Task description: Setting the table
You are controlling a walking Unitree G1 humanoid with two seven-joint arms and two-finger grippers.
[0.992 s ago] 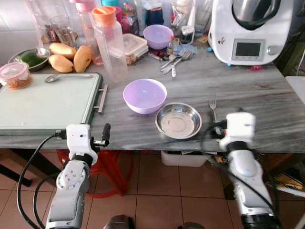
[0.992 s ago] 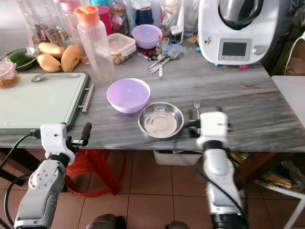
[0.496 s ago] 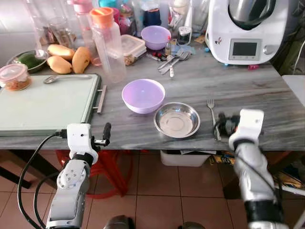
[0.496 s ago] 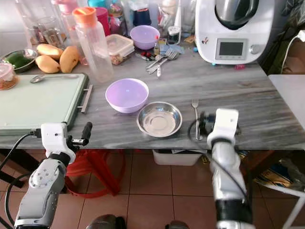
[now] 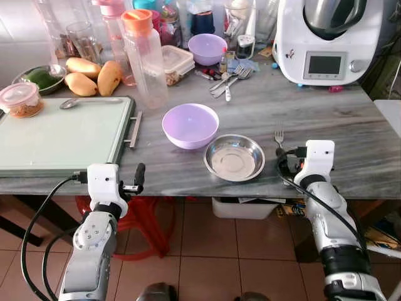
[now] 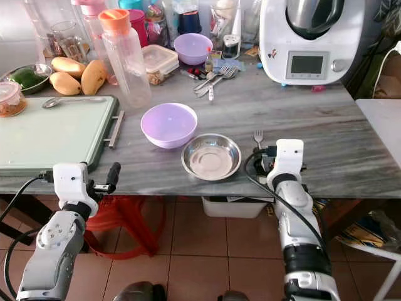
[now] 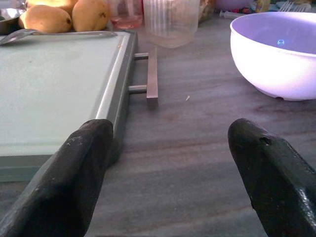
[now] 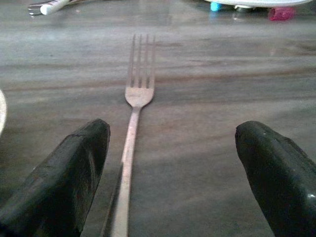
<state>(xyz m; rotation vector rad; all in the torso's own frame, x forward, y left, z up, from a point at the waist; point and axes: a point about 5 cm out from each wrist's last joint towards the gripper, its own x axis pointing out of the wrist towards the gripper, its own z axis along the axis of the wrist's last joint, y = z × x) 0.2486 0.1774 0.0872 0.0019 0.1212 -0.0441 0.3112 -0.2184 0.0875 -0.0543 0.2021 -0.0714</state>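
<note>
A steel fork (image 5: 279, 136) lies on the grey marble table (image 5: 351, 125), just right of a shallow steel plate (image 5: 234, 157). A purple bowl (image 5: 190, 125) stands beside the plate, up and to its left. My right gripper (image 5: 284, 164) is low over the fork's handle at the table's front edge. It is open, and in the right wrist view the fork (image 8: 134, 106) lies flat between the two fingers (image 8: 64, 173), closer to one of them. My left gripper (image 5: 139, 175) stays open at the front edge, between the green board (image 7: 49, 94) and the bowl (image 7: 276, 54).
The green board (image 5: 56, 135) fills the left of the table, with a spoon (image 5: 88, 101) at its far edge. Behind stand an orange-capped bottle (image 5: 144, 56), mangoes (image 5: 94, 75), a second purple bowl (image 5: 207, 47), loose cutlery (image 5: 229, 79) and a white kitchen machine (image 5: 329, 41).
My right arm swung out to the right of the fork and came back in. Its open gripper now straddles the fork's handle. The left arm has not moved.
</note>
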